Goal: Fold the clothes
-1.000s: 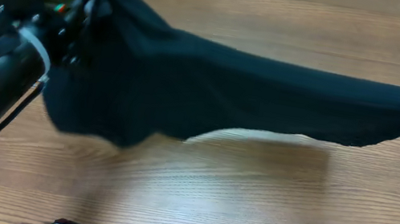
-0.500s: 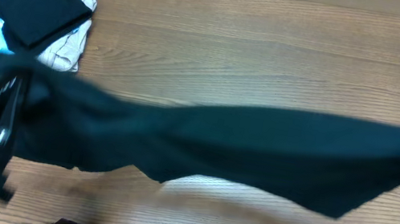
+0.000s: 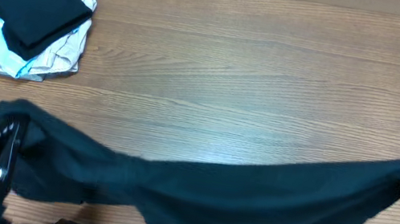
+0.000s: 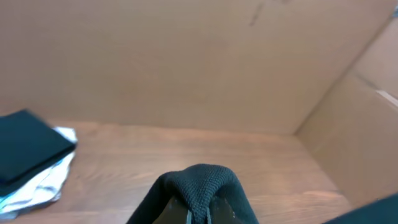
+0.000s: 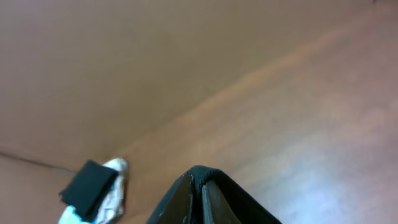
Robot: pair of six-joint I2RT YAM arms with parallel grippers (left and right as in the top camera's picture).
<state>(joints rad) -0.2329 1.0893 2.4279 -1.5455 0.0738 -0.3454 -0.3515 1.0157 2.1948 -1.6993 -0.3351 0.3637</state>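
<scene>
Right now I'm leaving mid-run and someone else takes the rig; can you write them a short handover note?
Left gripper: shut on one end of the black shirt.
Right gripper: shut on the other end.
Shirt: stretched between them in a long band over the near side of the table; whether it touches the wood I cannot tell.
Stack of folded garments: far left corner, apart from both arms.
Done: shirt gripped at both ends.
Left: no fold shows yet; probably lay it flat, then fold.
</scene>
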